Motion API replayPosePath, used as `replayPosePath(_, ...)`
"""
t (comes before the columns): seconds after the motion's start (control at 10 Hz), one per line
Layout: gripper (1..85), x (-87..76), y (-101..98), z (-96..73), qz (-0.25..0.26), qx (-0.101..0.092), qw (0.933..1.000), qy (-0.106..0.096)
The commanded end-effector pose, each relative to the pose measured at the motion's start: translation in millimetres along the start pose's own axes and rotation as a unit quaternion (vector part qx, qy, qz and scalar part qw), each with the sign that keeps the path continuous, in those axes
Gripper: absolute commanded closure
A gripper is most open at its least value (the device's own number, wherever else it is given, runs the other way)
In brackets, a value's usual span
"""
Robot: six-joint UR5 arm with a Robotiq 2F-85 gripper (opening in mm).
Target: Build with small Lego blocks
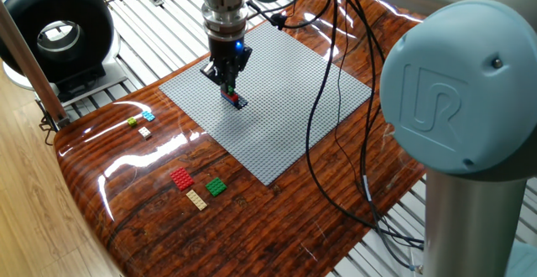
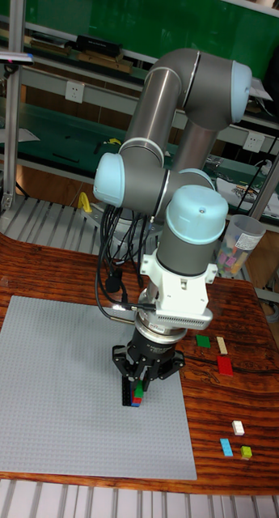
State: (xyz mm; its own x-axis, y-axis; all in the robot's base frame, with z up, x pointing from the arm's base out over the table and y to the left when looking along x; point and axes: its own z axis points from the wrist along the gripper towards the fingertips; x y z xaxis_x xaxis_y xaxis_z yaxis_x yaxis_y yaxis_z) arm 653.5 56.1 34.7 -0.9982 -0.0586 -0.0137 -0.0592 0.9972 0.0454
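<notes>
"UR" was read on the arm joint cap [image 1: 442,101]. Gripper [image 1: 231,90] jaws were closed on the green Lego block [image 2: 137,396], held between the fingertips.

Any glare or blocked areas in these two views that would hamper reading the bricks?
Fixed view: bright glare streaks on the varnished table, and the arm's big out-of-focus joint fills the right side. Tall fixed view: even light, but the gripper partly hides the stacked bricks.
</notes>
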Motion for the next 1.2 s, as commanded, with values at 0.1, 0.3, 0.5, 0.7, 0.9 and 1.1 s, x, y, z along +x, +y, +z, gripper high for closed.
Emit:
replayPosePath(0.1,84.3,-1.3,1.1,-0.5,0.000,-0.004,1.0000,-0.001)
replayPosePath(0.3,84.3,-2.7,-2.0,0.4,-0.002,0.001,1.0000,-0.002)
replayPosePath(0.5,84.3,-3.3,-2.7,0.4,-0.002,0.003,1.0000,-0.003)
replayPosePath(0.7,84.3,-3.6,-2.3,0.8,-0.002,0.002,1.0000,-0.003)
replayPosePath(0.9,84.3,-3.4,0.0,0.8,-0.001,-0.001,1.0000,-0.003)
replayPosePath(1.1,84.3,-1.6,1.5,0.3,0.000,0.000,1.0000,-0.003)
